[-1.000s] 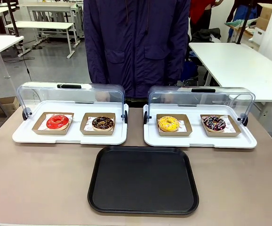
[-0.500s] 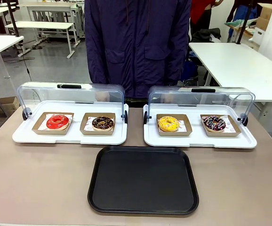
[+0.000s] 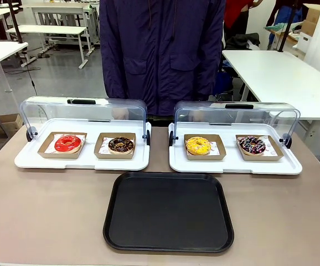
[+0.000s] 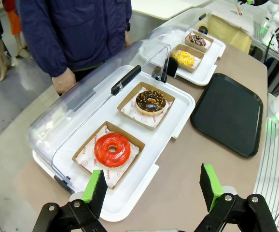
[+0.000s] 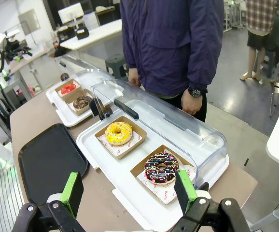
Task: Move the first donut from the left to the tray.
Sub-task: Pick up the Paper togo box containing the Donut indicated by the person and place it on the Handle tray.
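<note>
Spanning the front view, a brown table (image 3: 49, 221) carries everything, and a person (image 3: 160, 55) in a dark blue jacket stands at its far side. The black tray (image 3: 168, 213) lies flat in the middle of the near side, with nothing on it. Beyond it two white trays (image 3: 27, 160) sit side by side, one to the left and one to the right, each with its clear lid (image 3: 82, 111) swung up and back.

The red donut (image 3: 67, 143) rests in its brown holder (image 3: 46, 152) in the left half of the left white tray, well apart from the black tray. Just to its right, in a second holder, is a chocolate donut (image 3: 120, 145). The right white tray holds a yellow donut (image 3: 198, 146) and a dark sprinkled donut (image 3: 252, 145), each in its own holder.

In the left wrist view the left gripper (image 4: 154, 176) hangs above the near edge of the left white tray, its green-padded fingers (image 4: 97, 186) wide apart with nothing between them; the red donut lies just beyond them. In the right wrist view the right gripper (image 5: 129, 181) is likewise spread and empty above the right white tray, near the sprinkled donut.
</note>
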